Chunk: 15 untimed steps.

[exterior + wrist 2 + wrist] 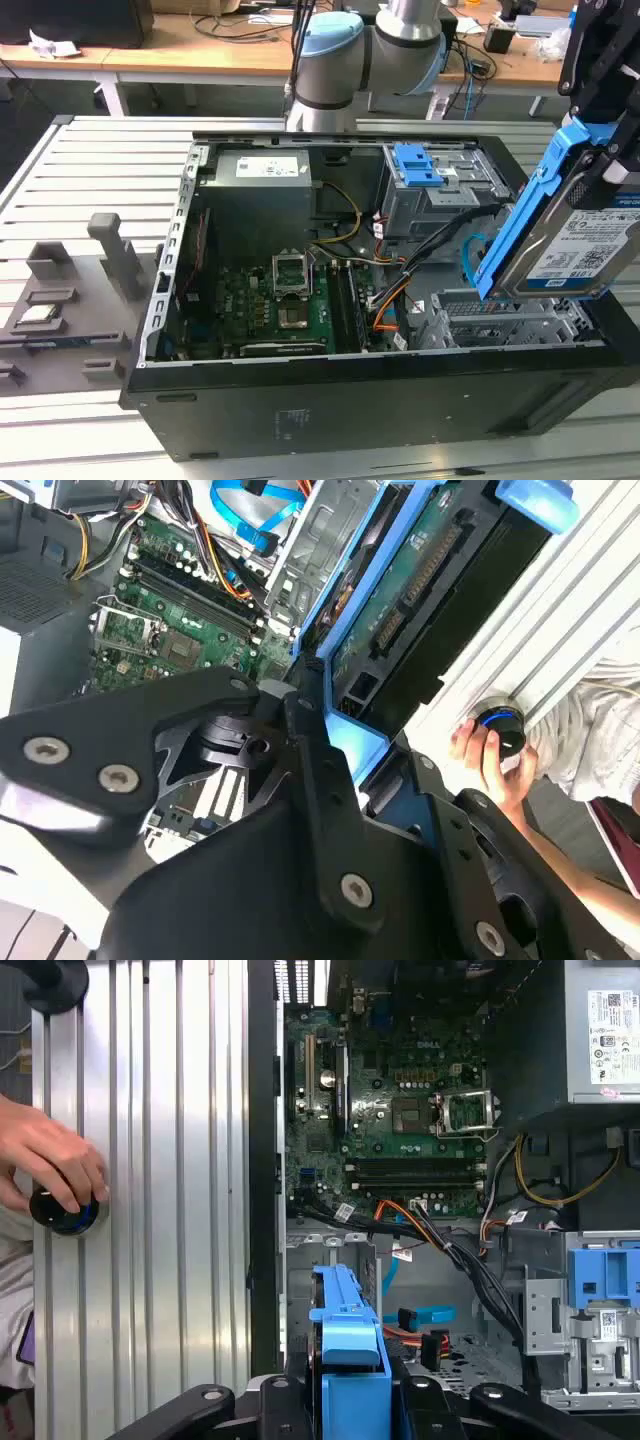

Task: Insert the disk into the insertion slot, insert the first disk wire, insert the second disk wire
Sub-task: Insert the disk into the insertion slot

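Note:
My gripper (pixel 592 135) is shut on the disk (pixel 590 245), a silver drive with a white-and-blue label in a bright blue caddy (pixel 350 1345). The disk hangs tilted, edge down, over the case's corner at the exterior view's right. Just below it lies the insertion slot (pixel 510 315), a grey perforated cage (pixel 470 1358). In the second wrist view the disk's green board (pixel 420 570) faces the camera between the black fingers (pixel 305 730). The first disk wire (pixel 385 312), red, orange and black, lies loose beside the slot (pixel 432 1343). The second disk wire (pixel 468 255), flat and light blue, curves next to it (pixel 420 1315).
The open computer case (pixel 300 410) lies on a slatted metal table (pixel 100 170). A taller grey bay with a blue latch (pixel 425 170) stands behind the slot, crossed by thick black cables (pixel 445 235). A person's hand (pixel 50 1155) rests on a black knob (pixel 65 1212) outside the case.

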{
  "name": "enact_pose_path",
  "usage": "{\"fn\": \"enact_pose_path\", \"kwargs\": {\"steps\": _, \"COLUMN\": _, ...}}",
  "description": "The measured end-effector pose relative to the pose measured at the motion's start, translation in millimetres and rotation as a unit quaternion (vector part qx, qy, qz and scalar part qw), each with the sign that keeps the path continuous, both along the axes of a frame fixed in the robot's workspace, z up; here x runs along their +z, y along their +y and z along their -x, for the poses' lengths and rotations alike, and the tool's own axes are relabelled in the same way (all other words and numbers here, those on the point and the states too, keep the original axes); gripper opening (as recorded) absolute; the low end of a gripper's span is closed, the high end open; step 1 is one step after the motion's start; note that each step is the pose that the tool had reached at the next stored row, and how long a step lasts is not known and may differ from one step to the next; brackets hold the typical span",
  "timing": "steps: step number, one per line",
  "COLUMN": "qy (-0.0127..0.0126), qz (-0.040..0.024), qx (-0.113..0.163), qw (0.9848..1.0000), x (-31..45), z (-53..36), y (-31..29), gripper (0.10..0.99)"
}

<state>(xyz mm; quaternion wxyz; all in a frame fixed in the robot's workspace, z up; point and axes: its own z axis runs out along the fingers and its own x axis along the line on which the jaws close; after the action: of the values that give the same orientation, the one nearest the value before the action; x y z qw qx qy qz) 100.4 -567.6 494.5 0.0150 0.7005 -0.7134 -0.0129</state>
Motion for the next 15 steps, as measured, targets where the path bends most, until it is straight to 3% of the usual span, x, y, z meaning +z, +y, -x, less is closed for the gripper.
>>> {"fn": "enact_pose_path", "kwargs": {"steps": 5, "qy": 0.0000, "qz": 0.0000, "qx": 0.000, "qw": 1.0000, "x": -1.2, "z": 8.1, "y": 1.1, "gripper": 0.369}}
{"fn": "enact_pose_path", "kwargs": {"steps": 9, "qy": 0.0000, "qz": 0.0000, "qx": 0.000, "qw": 1.0000, "x": -2.4, "z": 9.9, "y": 11.6, "gripper": 0.369}}
{"fn": "enact_pose_path", "kwargs": {"steps": 15, "qy": 0.0000, "qz": 0.0000, "qx": 0.000, "qw": 1.0000, "x": -11.3, "z": 12.4, "y": 12.8, "gripper": 0.369}}
